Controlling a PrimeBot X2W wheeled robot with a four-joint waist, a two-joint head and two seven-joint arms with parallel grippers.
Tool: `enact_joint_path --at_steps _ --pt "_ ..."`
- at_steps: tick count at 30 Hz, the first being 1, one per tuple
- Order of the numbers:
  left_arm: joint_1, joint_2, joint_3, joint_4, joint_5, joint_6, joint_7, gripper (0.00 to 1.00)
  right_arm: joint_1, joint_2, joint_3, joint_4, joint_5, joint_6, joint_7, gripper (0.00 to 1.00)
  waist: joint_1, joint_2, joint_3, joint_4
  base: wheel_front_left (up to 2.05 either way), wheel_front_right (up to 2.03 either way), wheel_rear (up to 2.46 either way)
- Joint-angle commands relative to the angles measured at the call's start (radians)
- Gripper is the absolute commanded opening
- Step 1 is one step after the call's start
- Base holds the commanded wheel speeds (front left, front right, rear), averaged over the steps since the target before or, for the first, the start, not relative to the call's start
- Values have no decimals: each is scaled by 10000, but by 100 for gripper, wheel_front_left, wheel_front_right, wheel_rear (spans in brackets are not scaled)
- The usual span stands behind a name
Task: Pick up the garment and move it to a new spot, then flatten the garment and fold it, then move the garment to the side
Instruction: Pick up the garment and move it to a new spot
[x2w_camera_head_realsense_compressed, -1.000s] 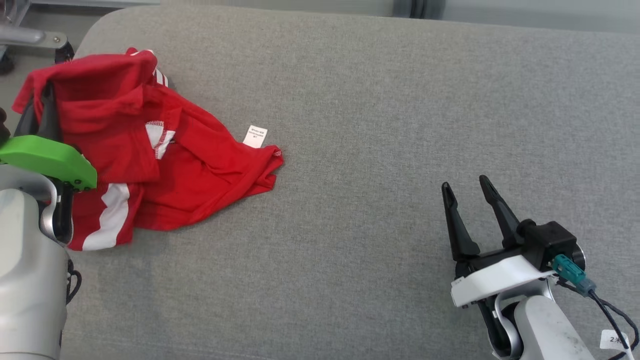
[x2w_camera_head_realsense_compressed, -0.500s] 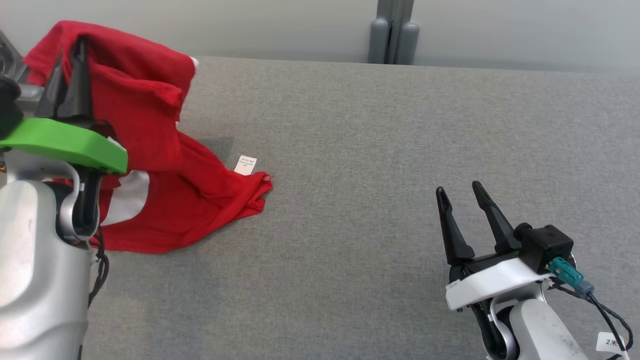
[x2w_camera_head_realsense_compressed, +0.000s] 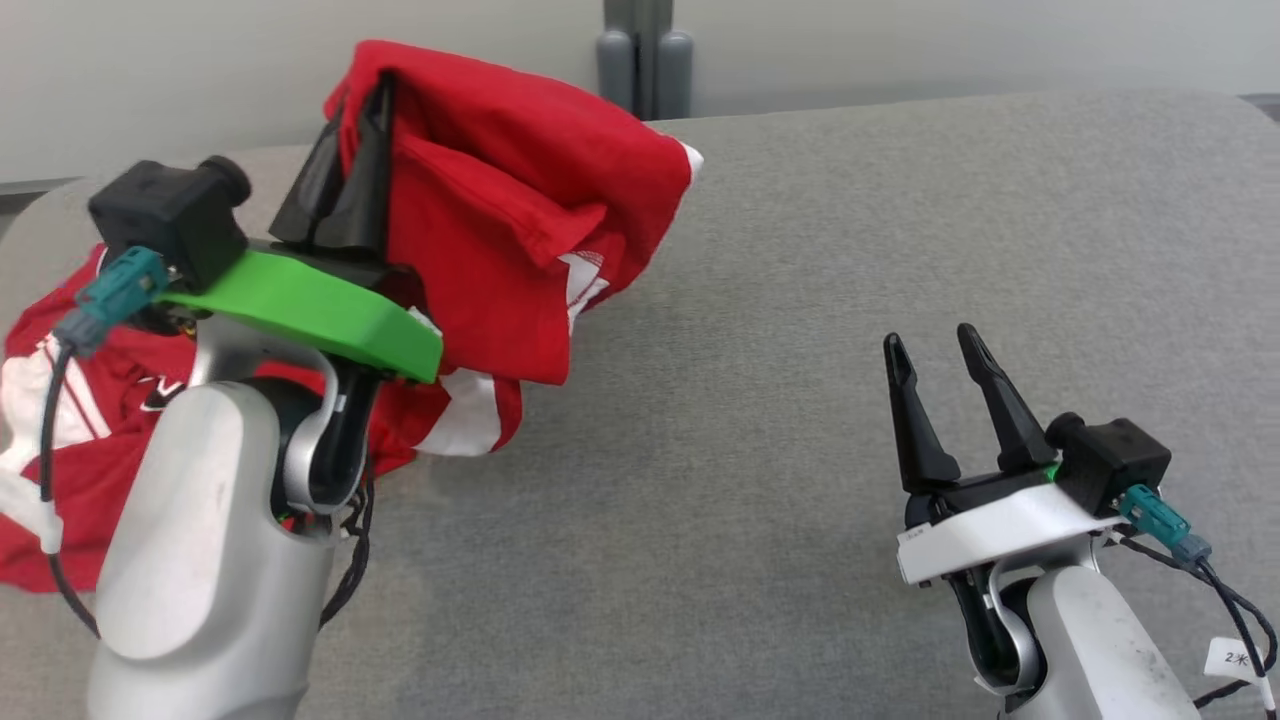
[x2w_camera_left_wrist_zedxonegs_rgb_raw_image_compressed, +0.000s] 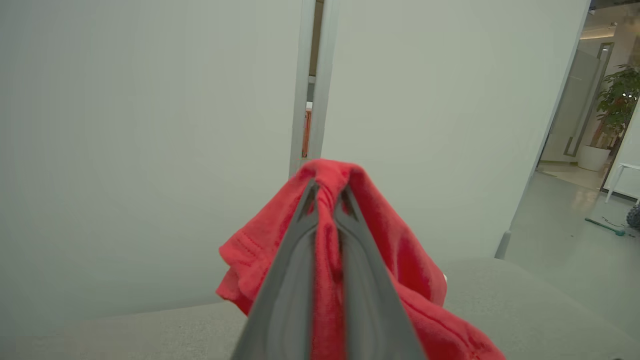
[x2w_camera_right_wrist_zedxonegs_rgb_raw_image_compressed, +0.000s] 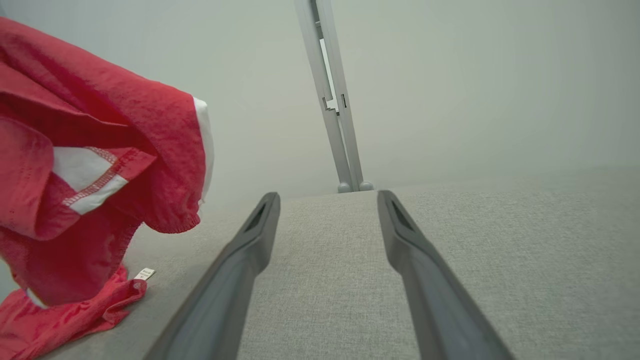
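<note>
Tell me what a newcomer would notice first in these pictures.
The red garment stands out first: it hangs bunched from the shut left gripper at the upper left of the head view, with another red garment lying on the grey padded surface. Next comes the right gripper, open and empty at the lower right.

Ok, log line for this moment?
left pincer: shut on red garment, raised | right pincer: open, empty | another red garment on grey fabric surface
</note>
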Motion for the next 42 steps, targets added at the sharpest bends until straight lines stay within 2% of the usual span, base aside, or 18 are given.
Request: enact_joint_path --at_steps 1,5,12,17,18,20,25,31,37,42 --pt "18 -52 -82 61 128 65 -12 0 -140 -22 -34 -45 108 4 -32 100 0 -1 365 -1022 0 0 0" --pt "-228 -330 -318 345 254 195 -54 0 -301 -15 -11 -126 344 4 -31 100 0 -1 684 -1945 0 0 0" --pt "-869 -372 -637 1553 573 200 -8 0 -516 -9 -37 -256 714 4 -31 100 0 -1 1379 -3487 0 0 0" --pt "-1212 -317 -668 2701 685 164 -234 0 -504 -10 -26 -294 982 4 -33 100 0 -1 1705 -4199 0 0 0" --pt "-1285 -286 -614 3027 714 229 -355 6 -493 -9 -21 -294 1034 4 -31 100 0 -1 1746 -4300 0 0 0" --pt "-1425 -208 -601 3575 868 336 -603 100 -476 -6 -40 -307 1045 4 -31 100 0 -1 1781 -4378 0 0 0" --pt "-1513 -360 -641 4622 956 321 -1231 100 -408 -2 -166 -314 919 4 -31 100 0 -1 1664 -4119 0 0 0" --pt "-1271 -447 -574 5127 777 161 -2011 100 -286 -16 -297 -283 571 3 -31 100 0 -1 1190 -3117 0 0 0" --pt "-475 -278 -287 4834 502 124 -2747 100 39 -22 -378 -152 113 4 -31 100 0 -1 499 -1897 0 0 0" --pt "732 39 -190 4137 984 486 -3107 100 271 -24 -446 7 -201 3 -31 100 0 -1 19 -1199 0 0 0"
